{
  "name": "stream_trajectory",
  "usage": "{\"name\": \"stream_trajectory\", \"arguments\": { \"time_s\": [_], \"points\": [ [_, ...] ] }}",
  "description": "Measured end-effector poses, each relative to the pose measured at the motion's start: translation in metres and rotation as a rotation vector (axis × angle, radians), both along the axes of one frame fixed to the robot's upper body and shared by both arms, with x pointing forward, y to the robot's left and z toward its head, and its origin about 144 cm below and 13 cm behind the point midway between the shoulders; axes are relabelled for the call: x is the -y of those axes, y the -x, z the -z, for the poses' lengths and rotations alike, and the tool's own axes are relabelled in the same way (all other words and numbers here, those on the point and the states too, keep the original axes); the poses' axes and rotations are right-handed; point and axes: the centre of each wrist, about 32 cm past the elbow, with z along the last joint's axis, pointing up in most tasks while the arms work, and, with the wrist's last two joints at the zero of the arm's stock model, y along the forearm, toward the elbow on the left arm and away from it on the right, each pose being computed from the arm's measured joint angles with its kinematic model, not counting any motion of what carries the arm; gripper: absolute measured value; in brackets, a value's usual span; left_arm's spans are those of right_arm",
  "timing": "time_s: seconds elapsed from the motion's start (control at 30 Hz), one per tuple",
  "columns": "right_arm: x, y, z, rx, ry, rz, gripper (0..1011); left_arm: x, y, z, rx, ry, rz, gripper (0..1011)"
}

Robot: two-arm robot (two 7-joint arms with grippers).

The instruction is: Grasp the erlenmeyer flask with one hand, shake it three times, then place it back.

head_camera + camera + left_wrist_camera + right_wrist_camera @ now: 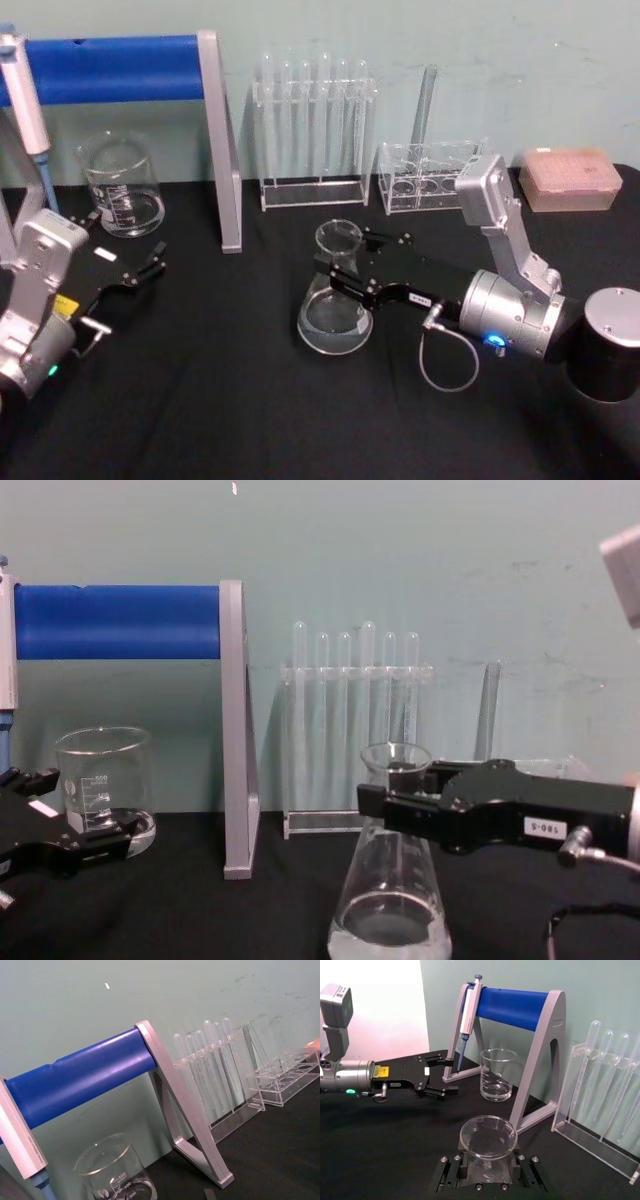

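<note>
We've got a plain pale-green wall (pixel 520 60) running right behind the bench. It's flat paint with a few dark scuffs (pixel 240 980) and one tiny white fleck (pixel 234 488) high up. In the right wrist view we can see the green give way to a white wall section (pixel 370 1010), with a straight vertical edge between the two. Our table (pixel 220 400) is matte black and meets the wall at the back. The light is soft and even, with just faint shadows on the paint.

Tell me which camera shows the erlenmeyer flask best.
Chest view: the erlenmeyer flask shows side-on, base to rim, right gripper around its neck. Head view: from above; right wrist view, mostly its rim. Left gripper idles by the beaker.
</note>
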Motion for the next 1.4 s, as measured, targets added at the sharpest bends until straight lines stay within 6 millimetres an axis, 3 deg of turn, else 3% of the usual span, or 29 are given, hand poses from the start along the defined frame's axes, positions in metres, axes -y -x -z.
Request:
{"name": "stream_trajectory", "arguments": {
  "time_s": [1.4],
  "points": [
    [-0.001, -0.011, 0.016, -0.035, 0.007, -0.039, 449, 0.0, 0.0, 0.0, 0.0, 0.0, 0.0, 1001]
  ]
}}
